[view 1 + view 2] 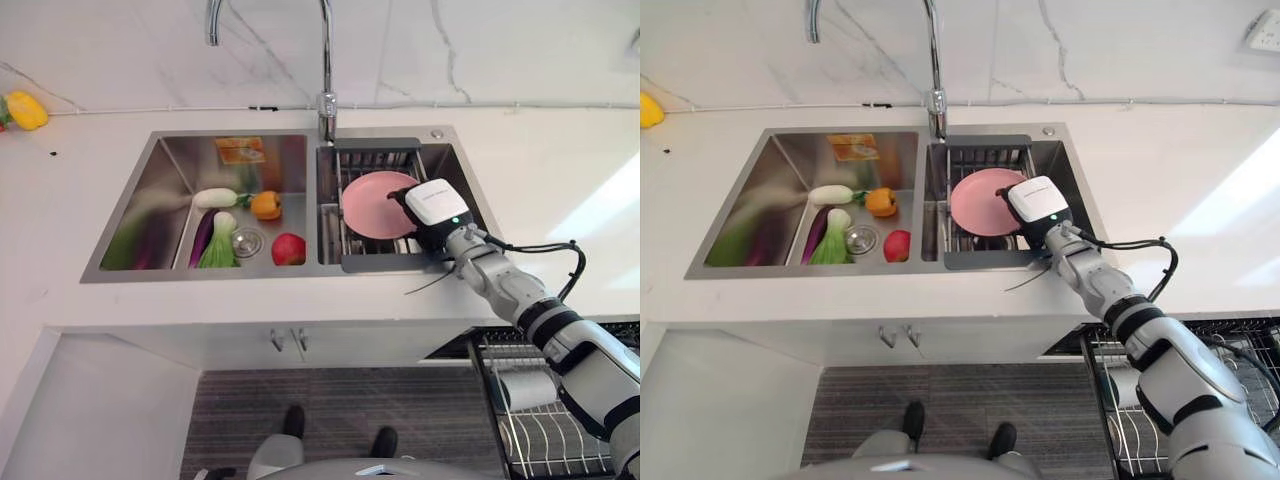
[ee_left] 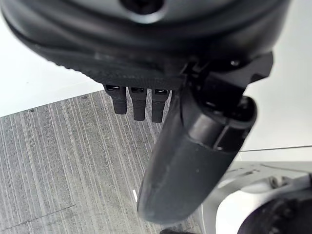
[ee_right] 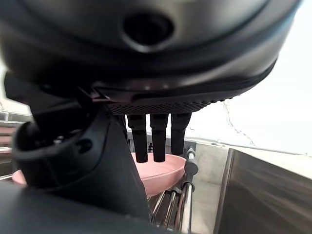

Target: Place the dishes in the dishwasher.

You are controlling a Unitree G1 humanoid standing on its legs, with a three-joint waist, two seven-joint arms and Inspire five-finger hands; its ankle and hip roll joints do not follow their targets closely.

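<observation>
While reaching over the right basin of the sink point(image 1: 130, 195), right hand point(image 1: 432, 208) poised at the right rim of one pink plate point(image 1: 375, 203), fingers point(image 3: 155, 139) straight and pointing sideways to the plate's edge, thumb apart, nothing grasped. Plate round, without a long axis, lying nearly flat and face up in one dark wire drain rack point(image 1: 350, 262) spanning the right basin below one tap point(image 1: 326, 100). In the left basin, near its front right corner: one red apple point(image 1: 288, 248), one orange pepper point(image 1: 266, 204), one white radish point(image 1: 214, 197), one purple aubergine point(image 1: 201, 238), one green leafy vegetable point(image 1: 220, 243). One yellow pepper point(image 1: 26, 110) at the counter's far left edge. One dishwasher rack point(image 1: 550, 440) pulled out at lower right. Left hand point(image 2: 195, 161) over grey striped floor, fingers straight, empty.
</observation>
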